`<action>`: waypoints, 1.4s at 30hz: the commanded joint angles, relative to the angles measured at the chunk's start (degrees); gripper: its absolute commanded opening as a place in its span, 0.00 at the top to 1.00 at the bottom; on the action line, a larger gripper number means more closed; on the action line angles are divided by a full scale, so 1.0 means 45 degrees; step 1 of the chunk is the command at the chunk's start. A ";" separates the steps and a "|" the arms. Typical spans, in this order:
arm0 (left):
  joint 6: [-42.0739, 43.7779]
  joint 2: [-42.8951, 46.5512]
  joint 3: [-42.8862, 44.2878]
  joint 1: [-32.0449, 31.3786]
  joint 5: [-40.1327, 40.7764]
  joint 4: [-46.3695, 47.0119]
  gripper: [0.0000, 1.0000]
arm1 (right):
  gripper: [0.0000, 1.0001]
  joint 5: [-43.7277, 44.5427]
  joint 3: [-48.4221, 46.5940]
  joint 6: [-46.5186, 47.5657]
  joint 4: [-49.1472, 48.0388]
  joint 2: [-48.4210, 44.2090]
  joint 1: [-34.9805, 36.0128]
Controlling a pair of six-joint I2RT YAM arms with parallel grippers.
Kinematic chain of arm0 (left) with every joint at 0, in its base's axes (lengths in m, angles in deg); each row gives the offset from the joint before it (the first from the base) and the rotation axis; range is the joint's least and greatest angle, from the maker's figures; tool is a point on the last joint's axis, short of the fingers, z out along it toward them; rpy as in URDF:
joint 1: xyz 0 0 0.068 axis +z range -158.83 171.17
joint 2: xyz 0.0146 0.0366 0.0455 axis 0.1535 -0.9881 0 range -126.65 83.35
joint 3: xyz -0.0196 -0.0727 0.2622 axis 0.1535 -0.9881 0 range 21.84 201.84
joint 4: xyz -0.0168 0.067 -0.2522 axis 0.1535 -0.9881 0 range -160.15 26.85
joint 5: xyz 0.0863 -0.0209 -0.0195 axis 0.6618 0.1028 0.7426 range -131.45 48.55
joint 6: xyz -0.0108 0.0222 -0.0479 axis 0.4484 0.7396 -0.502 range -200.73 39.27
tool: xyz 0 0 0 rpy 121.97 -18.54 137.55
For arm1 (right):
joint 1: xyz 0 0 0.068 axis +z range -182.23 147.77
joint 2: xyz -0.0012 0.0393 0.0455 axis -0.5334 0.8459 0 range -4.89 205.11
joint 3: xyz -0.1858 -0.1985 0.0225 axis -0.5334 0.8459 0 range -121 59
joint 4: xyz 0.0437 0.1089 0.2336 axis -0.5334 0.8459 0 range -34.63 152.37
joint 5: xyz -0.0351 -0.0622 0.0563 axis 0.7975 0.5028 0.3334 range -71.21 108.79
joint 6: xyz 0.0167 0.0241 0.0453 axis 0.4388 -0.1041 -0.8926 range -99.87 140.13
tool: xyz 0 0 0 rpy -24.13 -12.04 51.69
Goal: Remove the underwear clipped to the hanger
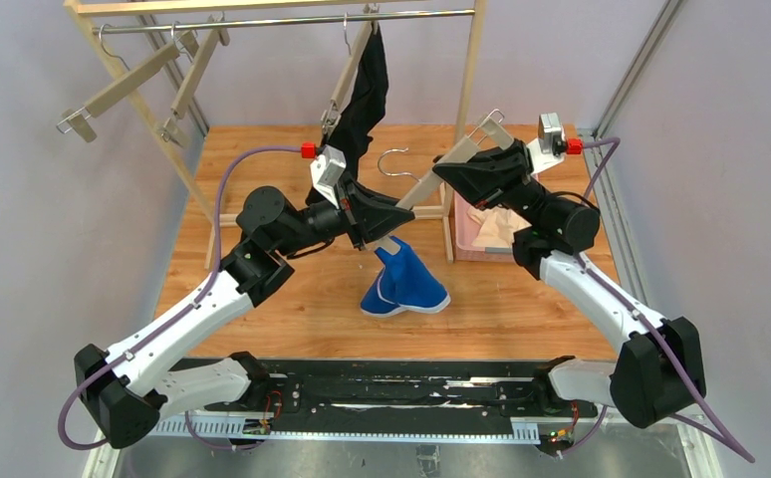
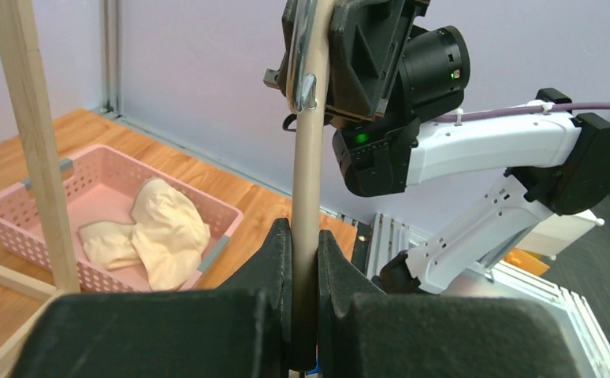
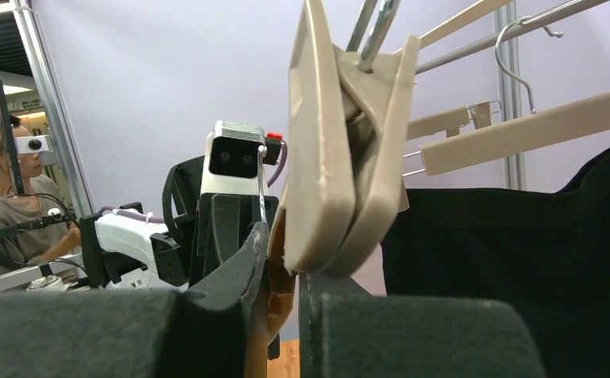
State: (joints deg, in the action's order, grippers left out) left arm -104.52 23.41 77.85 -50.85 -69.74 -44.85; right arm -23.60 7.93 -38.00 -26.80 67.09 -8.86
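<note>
A tan wooden clip hanger (image 1: pixel 423 189) is held in the air between both grippers. My left gripper (image 1: pixel 401 217) is shut on its lower end; in the left wrist view the bar (image 2: pixel 306 181) runs up between the closed fingers (image 2: pixel 277 252). My right gripper (image 1: pixel 441 171) is shut on its upper part, just under a clip (image 3: pixel 349 157). The royal blue underwear (image 1: pixel 403 284) hangs from the hanger's low end, its bottom hanging clear above the table. The black underwear (image 1: pixel 367 95) hangs clipped to another hanger on the rail. The cream-white underwear (image 2: pixel 160 228) lies in the pink basket (image 2: pixel 18 216).
The wooden rack (image 1: pixel 476 60) with its metal rail stands at the back, with empty hangers (image 1: pixel 132 80) at its left end. The pink basket (image 1: pixel 458 244) sits by the rack's right post. A person (image 3: pixel 2 189) sits beyond the table in the right wrist view.
</note>
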 commanded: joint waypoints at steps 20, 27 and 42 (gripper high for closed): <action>0.2403 0.1419 -0.0906 -0.0174 0.2274 -0.2499 0.45 | 0.99 0.0183 0.0536 0.1765 0.1268 -0.1337 0.0118; 0.2625 0.1416 -0.1743 -0.0174 0.2696 -0.2039 0.41 | 1.00 0.0077 0.0431 0.1433 0.1127 -0.1432 0.0118; 0.2738 0.1727 -0.2298 -0.0174 0.4592 -0.1099 0.36 | 0.99 -0.0042 0.0492 0.1414 0.1271 -0.1591 0.0118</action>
State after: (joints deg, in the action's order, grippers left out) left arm -93.20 29.64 69.00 -51.35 -54.40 -52.58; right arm -24.63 10.79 -30.72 -17.60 61.63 -8.57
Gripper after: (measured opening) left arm 0.625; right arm 0.101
